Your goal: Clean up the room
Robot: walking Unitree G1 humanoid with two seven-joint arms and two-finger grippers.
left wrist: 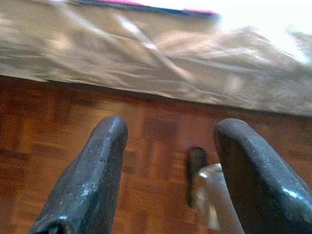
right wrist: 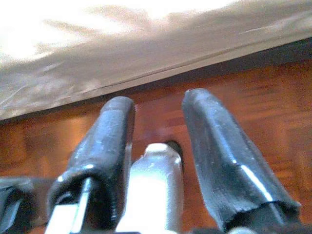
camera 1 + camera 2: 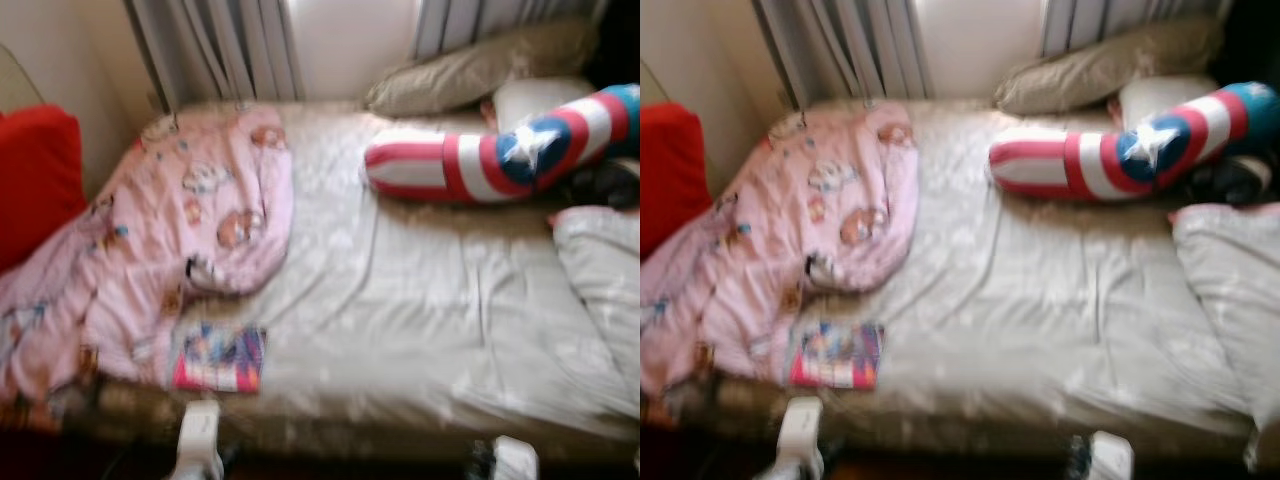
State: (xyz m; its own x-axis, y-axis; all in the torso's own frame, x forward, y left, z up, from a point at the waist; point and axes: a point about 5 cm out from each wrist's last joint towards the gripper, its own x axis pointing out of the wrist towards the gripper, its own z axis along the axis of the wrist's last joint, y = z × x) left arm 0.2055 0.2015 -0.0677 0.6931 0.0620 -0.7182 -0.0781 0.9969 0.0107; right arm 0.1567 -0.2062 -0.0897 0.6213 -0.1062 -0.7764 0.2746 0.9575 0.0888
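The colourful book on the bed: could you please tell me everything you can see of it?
The book lies flat on the grey bedsheet, near the front edge of the bed on the robot's left. Its cover is a busy print of pink, blue and white with a pink lower border; the picture is too blurred to read anything on it. It looks thin and closed. The crumpled pink blanket touches or slightly overlaps its far left corner. Neither arm is touching it.
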